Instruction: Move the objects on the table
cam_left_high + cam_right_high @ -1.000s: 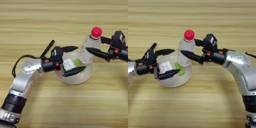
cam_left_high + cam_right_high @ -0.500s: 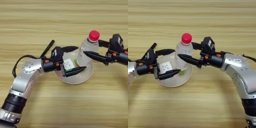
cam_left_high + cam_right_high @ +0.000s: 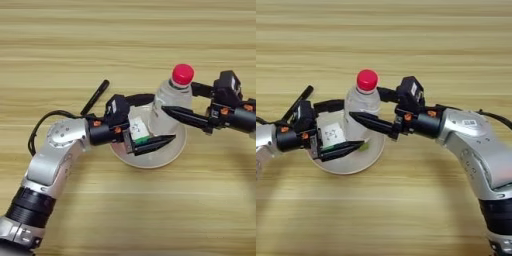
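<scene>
1. Over the far right rim of the round white plate (image 3: pixel 167 159), near the middle of the tabletop, the small clear bottle with the red cap (image 3: pixel 362 102) stands upright between the fingers of the right gripper (image 3: pixel 363 106); one black finger crosses its front and the other passes behind, so the grip looks closed on the body, low enough to keep the bottle vertical
2. Whether the bottle's base rests on the plate or hangs just above it cannot be told
3. Inside the plate, the left gripper (image 3: pixel 150 122) has its two fingers spread wide around the white-topped puzzle cube (image 3: pixel 138 131), one along the far side and one along the near side, not clamping it
4. A sliver of the green block (image 3: pixel 145 140) shows to the right of the cube, apart from it; how it lies is unclear
5. Beyond the plate's left rim, a black pen-like rod sticks up slanted from the back of the left gripper
6. Judging by this, the two arms work the plate from opposite sides, which keeps them from crossing
</scene>
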